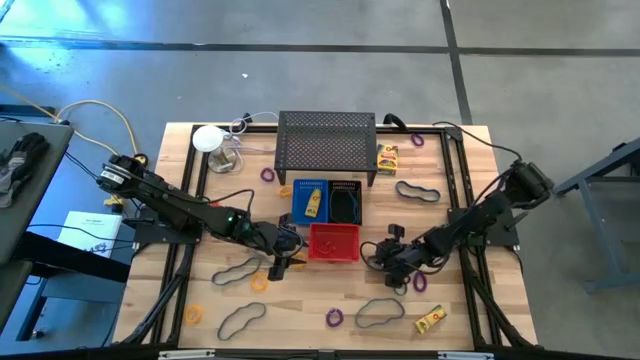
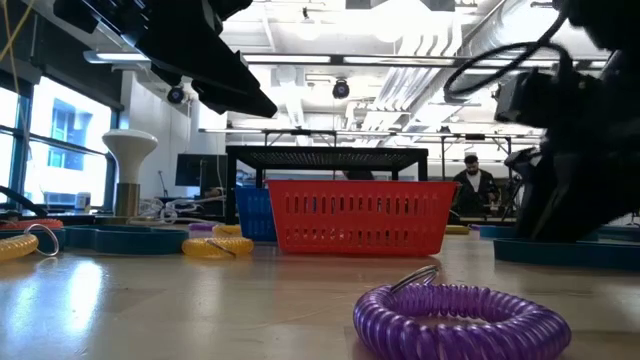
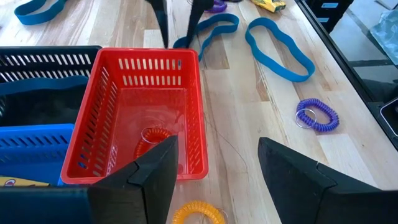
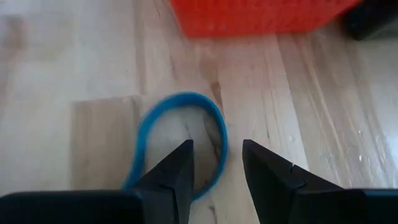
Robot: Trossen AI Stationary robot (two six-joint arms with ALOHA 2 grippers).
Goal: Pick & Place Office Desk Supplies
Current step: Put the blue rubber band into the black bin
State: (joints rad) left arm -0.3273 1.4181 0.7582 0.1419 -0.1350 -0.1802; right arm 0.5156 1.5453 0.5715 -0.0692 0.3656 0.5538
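Left arm reaches in from the table's left edge; the left gripper point(image 1: 283, 252) sits just left of the red bin point(image 1: 334, 242), fingers about half open and holding nothing. In the left wrist view an orange ring point(image 3: 153, 138) lies on the floor of the red bin just ahead of the left finger point(image 3: 144, 176), and a yellow ring point(image 3: 199, 214) lies on the wood between the two fingers, near their base, not touched. On the high view that yellow ring point(image 1: 260, 283) is just beside the gripper toward the near edge. Blue bin point(image 1: 309, 200) and black bin point(image 1: 346, 202) stand side by side behind the red one, with the black mesh rack point(image 1: 327, 142) beyond them. Right of the red bin, the right gripper point(image 1: 385, 257) hangs low over the table, fingers part-way apart and empty. In the right wrist view a blue looped cord point(image 4: 174, 134) lies flat on the wood directly beneath the fingertips, its loop passing under the gap; contact cannot be told. A purple ring point(image 1: 421, 285) lies near that gripper toward the near edge.
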